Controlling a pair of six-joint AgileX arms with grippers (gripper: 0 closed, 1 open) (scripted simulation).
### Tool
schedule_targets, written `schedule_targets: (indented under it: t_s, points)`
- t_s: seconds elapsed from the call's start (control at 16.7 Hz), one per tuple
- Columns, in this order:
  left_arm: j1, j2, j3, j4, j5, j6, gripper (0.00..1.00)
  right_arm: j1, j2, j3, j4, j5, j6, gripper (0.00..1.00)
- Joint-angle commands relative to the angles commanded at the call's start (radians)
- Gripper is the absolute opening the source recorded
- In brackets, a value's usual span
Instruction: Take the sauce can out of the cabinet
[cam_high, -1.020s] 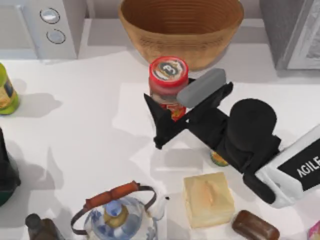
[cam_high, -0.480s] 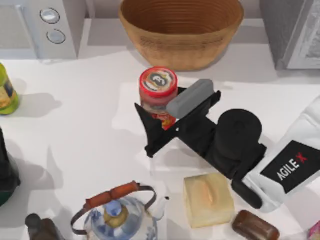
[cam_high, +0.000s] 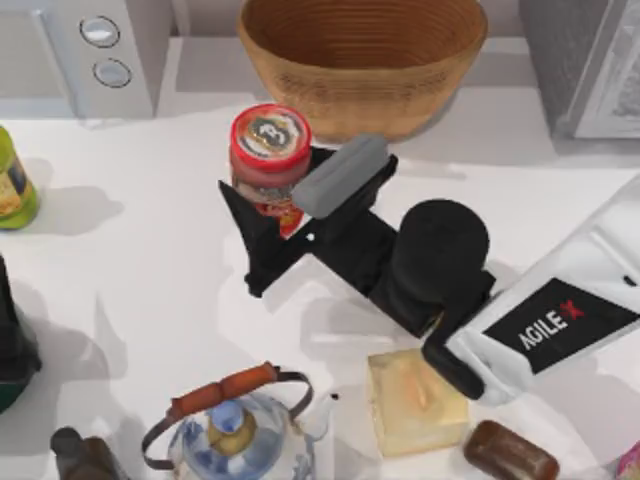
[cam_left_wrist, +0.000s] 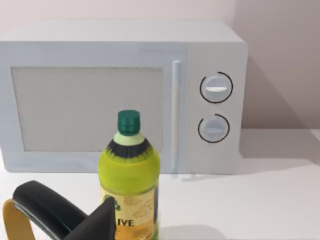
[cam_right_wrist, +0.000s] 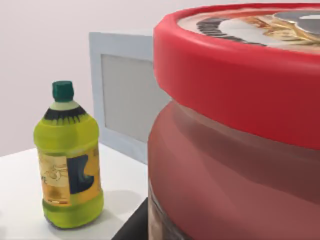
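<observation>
The sauce can is a short red cylinder with a red-rimmed top and a dark round emblem. It stands upright over the white table, left of centre, in front of the wicker bowl. My right gripper is shut on its body, reaching in from the right. In the right wrist view the sauce can looms very close. The grey cabinet with its paler front panel stands at the back right corner, well apart from the can. My left gripper sits low at the table's left, facing the microwave.
A wicker bowl stands at the back centre and a white microwave at the back left. A yellow-green oil bottle is at the left edge. A kettle, a pale block and a brown bar line the front.
My right gripper has carried the sauce can to the left and slightly toward the back, and the arm has followed. Nothing else on the table has moved.
</observation>
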Motion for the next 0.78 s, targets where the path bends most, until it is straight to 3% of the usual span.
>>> schedule_targets:
  t_s: [0.66,0.78]
  points:
    - [0.0,0.0,0.0,0.0,0.0,0.0,1.0,-0.045,0.183,0.158,-0.084,0.03,-0.02,0.0]
    - [0.0,0.0,0.0,0.0,0.0,0.0,1.0,-0.045,0.183,0.158,-0.084,0.03,-0.02,0.15]
